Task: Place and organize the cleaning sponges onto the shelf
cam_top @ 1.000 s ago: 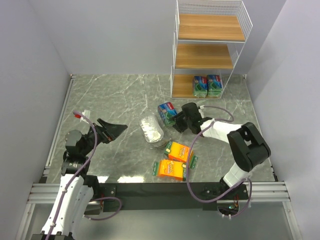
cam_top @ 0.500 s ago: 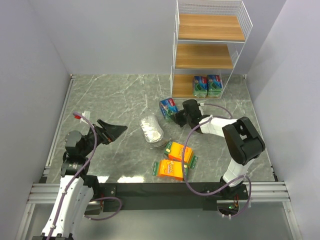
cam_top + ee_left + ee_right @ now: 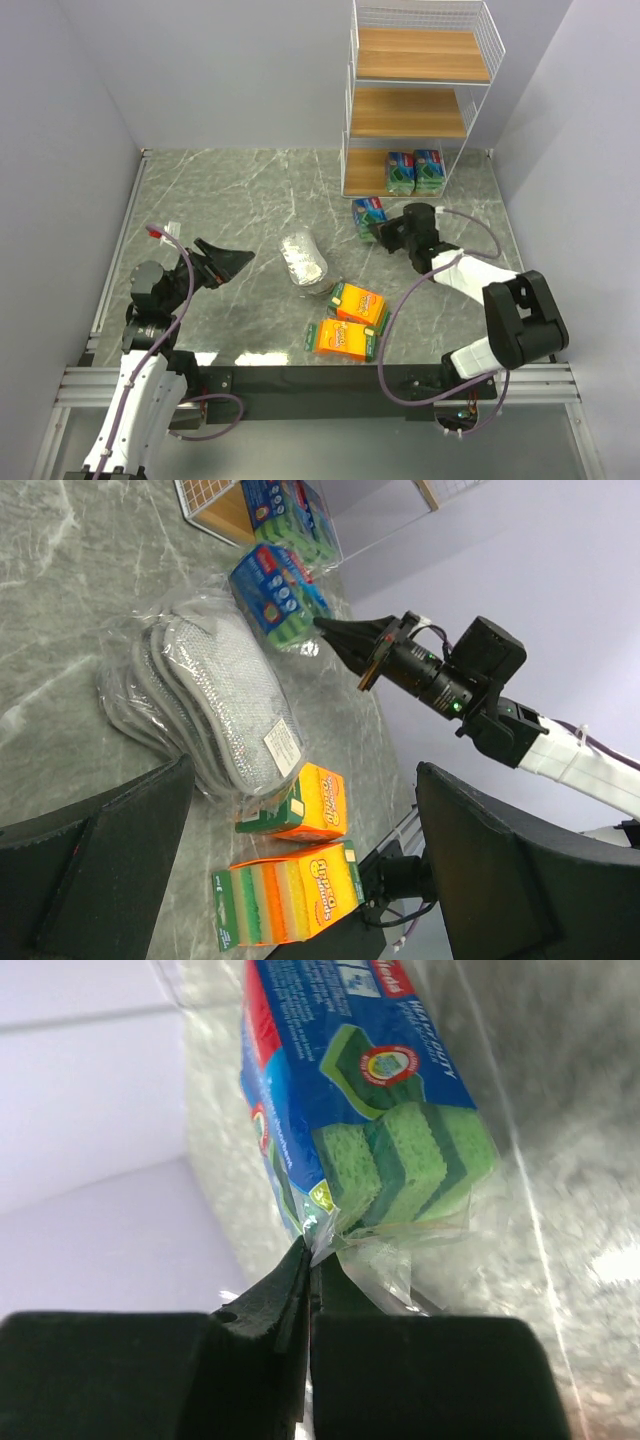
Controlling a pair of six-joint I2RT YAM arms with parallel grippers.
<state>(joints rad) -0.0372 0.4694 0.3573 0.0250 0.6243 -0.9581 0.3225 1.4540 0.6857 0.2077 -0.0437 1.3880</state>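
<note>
My right gripper is shut on the clear wrapper edge of a blue-and-green sponge pack. From above, that pack sits just in front of the shelf, with the right gripper to the right of it. Two more blue-and-green packs stand on the shelf's bottom board. A silvery grey pack and two orange packs lie mid-table. My left gripper hovers open at the left, empty, facing the silvery pack and the orange packs.
White walls close in the marble table on the left, back and right. The shelf stands against the back wall at the right. A black rail runs along the near edge by the arm bases.
My right gripper closed on the blue-and-green pack's wrapper and moved it right, toward the front of the shelf. The left arm has not moved.
</note>
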